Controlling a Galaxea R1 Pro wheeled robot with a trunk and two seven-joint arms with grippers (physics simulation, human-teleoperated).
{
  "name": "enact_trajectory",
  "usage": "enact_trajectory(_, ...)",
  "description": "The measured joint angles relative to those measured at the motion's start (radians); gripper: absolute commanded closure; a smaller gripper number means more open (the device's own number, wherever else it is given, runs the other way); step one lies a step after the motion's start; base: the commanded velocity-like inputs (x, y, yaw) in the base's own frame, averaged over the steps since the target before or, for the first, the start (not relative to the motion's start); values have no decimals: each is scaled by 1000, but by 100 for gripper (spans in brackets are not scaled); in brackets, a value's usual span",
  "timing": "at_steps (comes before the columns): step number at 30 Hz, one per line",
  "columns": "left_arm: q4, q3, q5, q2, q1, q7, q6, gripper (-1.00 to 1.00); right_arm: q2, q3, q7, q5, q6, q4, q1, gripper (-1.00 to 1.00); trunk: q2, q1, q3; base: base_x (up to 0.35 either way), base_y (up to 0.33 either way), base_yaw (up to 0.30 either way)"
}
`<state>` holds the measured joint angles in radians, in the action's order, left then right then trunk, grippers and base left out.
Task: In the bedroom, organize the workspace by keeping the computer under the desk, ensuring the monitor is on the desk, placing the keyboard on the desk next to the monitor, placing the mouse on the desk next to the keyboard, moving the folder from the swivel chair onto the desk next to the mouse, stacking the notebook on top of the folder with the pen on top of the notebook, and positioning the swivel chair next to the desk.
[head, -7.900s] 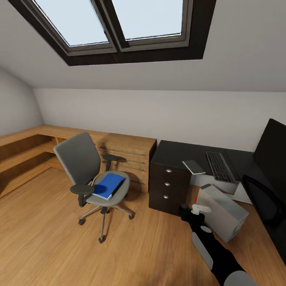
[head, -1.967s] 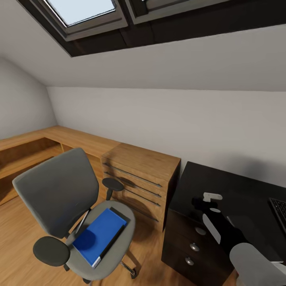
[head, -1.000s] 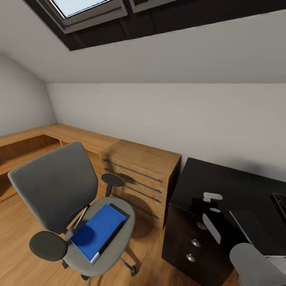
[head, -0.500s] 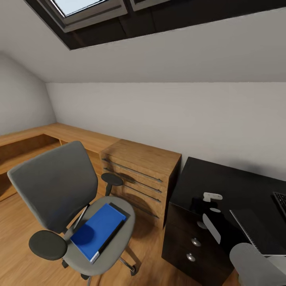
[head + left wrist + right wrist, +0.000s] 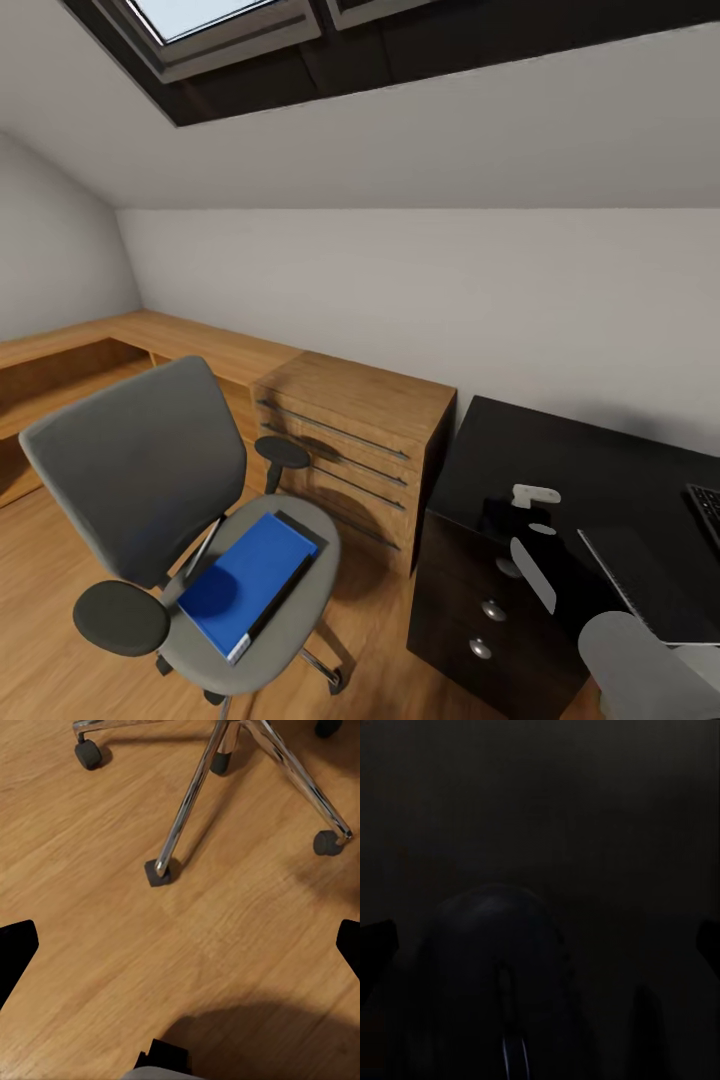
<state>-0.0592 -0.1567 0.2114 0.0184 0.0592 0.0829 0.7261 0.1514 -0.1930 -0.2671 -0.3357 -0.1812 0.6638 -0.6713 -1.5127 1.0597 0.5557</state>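
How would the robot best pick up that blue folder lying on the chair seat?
Probably by the folder's long edge facing the desk, coming from above on that side. It lies flat on the swivel chair's seat; the backrest and armrest crowd the other side.

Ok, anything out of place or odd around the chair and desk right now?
The blue folder is lying on the swivel chair seat, not on the desk. The dark edge is the folder's own side. Nothing looks spilled or damaged.
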Motion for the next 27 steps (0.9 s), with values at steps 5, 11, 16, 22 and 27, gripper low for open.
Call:
enact_trajectory(5, 0, 0, 0, 0, 0, 0, 0, -100, 0, 0, 0, 0, 0, 1, 0, -100, 35, -19, -16, 0, 0, 0)
enact_trajectory(11, 0, 0, 0, 0, 0, 0, 0, -100, 1, 2, 0, -1, 1, 6, 0, -100, 77, -42, -34, 0, 0, 0)
enact_trajectory(16, 0, 0, 0, 0, 0, 0, 0, -100, 3, 1, 0, -1, 3, 28, 0, -100, 112, -61, -50, 0, 0, 0)
enact_trajectory(22, 0, 0, 0, 0, 0, -1, 0, -100, 4, -1, -1, -2, 2, 73, 0, -100, 154, -84, -69, 0, 0, 0)
enact_trajectory(27, 0, 0, 0, 0, 0, -1, 0, -100, 5, -1, -1, -3, 1, 87, 0, -100, 189, -104, -85, 0, 0, 0)
